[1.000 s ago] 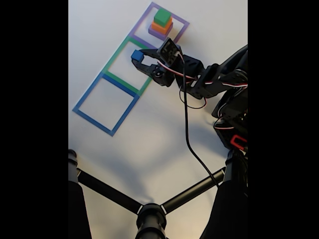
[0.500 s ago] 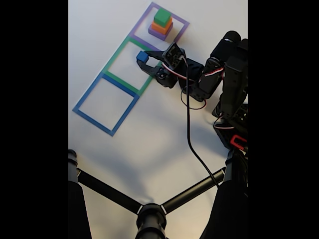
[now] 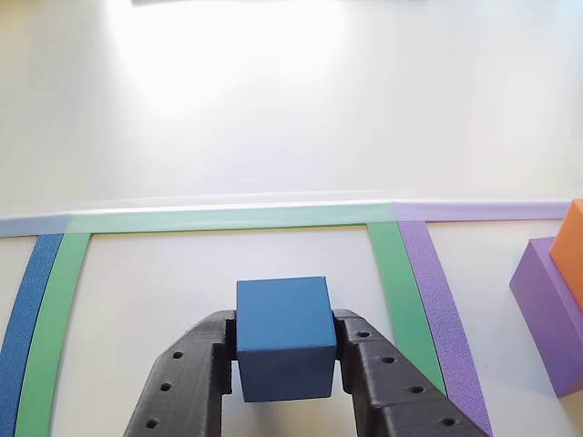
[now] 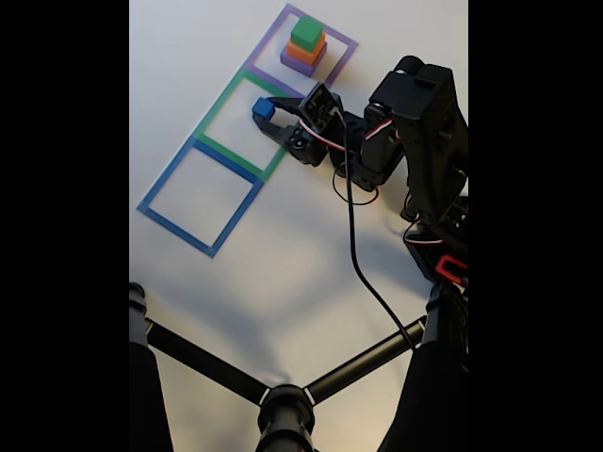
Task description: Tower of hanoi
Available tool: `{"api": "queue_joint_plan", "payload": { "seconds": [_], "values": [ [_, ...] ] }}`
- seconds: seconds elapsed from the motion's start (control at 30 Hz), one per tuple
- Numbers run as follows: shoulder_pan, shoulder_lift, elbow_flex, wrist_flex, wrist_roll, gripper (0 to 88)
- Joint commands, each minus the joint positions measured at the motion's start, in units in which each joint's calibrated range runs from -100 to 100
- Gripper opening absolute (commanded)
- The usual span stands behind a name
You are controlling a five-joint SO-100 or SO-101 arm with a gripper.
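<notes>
White and matte, the desk (image 4: 283, 273) is carrying three tape squares in a diagonal row, as the fixed view is showing them. Going from left to right in that view: the blue tape square (image 4: 200, 196) is lying lowest and farthest left, the green tape square (image 4: 247, 122) is adjoining it in the middle, and the purple tape square (image 4: 303, 45) is sitting at the upper right. Black tripod legs (image 4: 283, 395) are crossing the lower part of the frame, with a bright reflection spreading over the desk behind the squares in the other view.

Inside the purple tape square, a stack is standing: the purple block (image 4: 300, 62) at the bottom, the orange block (image 4: 305, 50) on it, and the green block (image 4: 307, 32) on top. In the other view, part of the purple block (image 3: 551, 328) and a corner of the orange block (image 3: 572, 250) are showing at the right edge.

Over the green tape square, the claw (image 4: 265, 115) is reaching in from the black arm (image 4: 415, 141) at the right. Its two fingers (image 3: 187, 382) are pressing on opposite side faces of the blue cube (image 3: 282, 339), parted only by the cube's width. The blue cube (image 4: 263, 108) is being held within the green outline; whether it is touching the desk cannot be told.
</notes>
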Motion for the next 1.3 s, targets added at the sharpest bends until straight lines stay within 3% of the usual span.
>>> {"api": "queue_joint_plan", "payload": {
  "seconds": [0.0, 0.33, 0.47, 0.77, 1.03, 1.27],
  "values": [
    [-0.6, 0.1, -0.2, -2.6, 0.4, 2.5],
    [-1.6, 3.9, -0.6, -5.8, 0.4, 5.9],
    [-1.4, 4.9, -0.7, -6.4, 0.4, 13.3],
    [-1.9, 0.7, -0.2, -5.5, 0.4, 20.0],
    [-2.7, -17.4, -1.6, 12.0, 0.4, 19.4],
    [-3.2, -38.7, -1.7, 34.8, 0.4, 2.7]
  ]
}}
